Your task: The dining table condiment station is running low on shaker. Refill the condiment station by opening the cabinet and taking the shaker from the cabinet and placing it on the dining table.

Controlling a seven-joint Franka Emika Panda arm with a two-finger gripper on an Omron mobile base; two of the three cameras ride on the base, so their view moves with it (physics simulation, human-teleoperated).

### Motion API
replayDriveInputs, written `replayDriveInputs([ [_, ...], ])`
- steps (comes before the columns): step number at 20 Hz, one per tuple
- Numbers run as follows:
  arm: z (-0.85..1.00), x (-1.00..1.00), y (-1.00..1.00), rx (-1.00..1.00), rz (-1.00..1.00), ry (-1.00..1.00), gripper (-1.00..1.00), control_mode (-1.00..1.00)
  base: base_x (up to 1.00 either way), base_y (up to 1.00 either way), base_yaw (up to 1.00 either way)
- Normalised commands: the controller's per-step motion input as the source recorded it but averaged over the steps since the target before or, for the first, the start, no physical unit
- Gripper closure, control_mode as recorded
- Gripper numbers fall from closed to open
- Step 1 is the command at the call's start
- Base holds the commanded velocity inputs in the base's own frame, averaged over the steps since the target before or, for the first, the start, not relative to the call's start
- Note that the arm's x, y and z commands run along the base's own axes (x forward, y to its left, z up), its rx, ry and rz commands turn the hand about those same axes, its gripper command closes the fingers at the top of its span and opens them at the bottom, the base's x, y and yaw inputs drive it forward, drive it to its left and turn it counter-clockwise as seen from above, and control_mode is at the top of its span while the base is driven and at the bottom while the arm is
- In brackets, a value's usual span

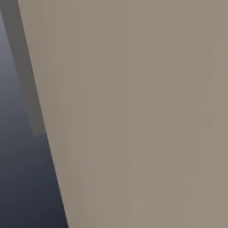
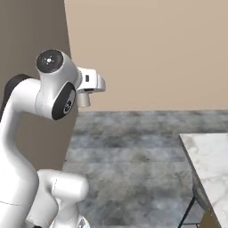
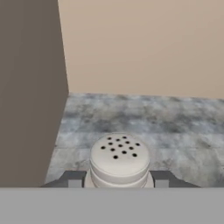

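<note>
Perforated and pale, the shaker's rounded cap (image 3: pixel 119 158) sits at the bottom centre of the hand view, clamped between the two dark fingertips (image 3: pixel 74 178) of the claw (image 3: pixel 118 180), whose jaws stand partway closed against its sides. About a dozen small black holes dot the domed top; below it a stepped collar shows, while the body underneath is hidden. The shaker appears upright in the grip and rides clear of any surface, above a mottled grey stone floor (image 3: pixel 175 127) that runs back to a plain beige wall (image 3: pixel 144 43).

Seen from the right base view, the white arm (image 2: pixel 53 89) is folded high at the left of the frame, beside a tall brown panel (image 2: pixel 31 35). A corner of the marble-topped dining table (image 2: pixel 209 164) juts in at the lower right, well apart from the arm, with a dark table leg beneath it.

By all appearances the carrying step is in hand: the shaker is out of the cabinet and not yet delivered. The next move likely calls for bringing the base closer to the table, swinging the arm over the marble and lowering the shaker level before letting go, since a tilted release could topple it.
</note>
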Motion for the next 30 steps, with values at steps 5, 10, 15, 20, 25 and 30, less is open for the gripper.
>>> replayDriveInputs([
  [5,0.0,0.0,0.0,0.0,0.0,0.0,1.0,1.0,1.0,0.03,-0.07],
  [10,0.0,0.0,0.0,0.0,0.0,0.0,1.0,1.0,1.0,0.0,-0.27],
  [15,0.0,0.0,0.0,0.0,0.0,0.0,1.0,1.0,1.0,0.0,-0.32],
  [20,0.0,0.0,0.0,0.0,0.0,0.0,1.0,1.0,0.9,-0.22,-0.37],
  [25,0.0,0.0,0.0,0.0,0.0,0.0,1.0,1.0,0.72,-0.41,-0.42],
  [30,0.0,0.0,0.0,0.0,0.0,0.0,1.0,1.0,0.63,-0.43,-0.45],
])
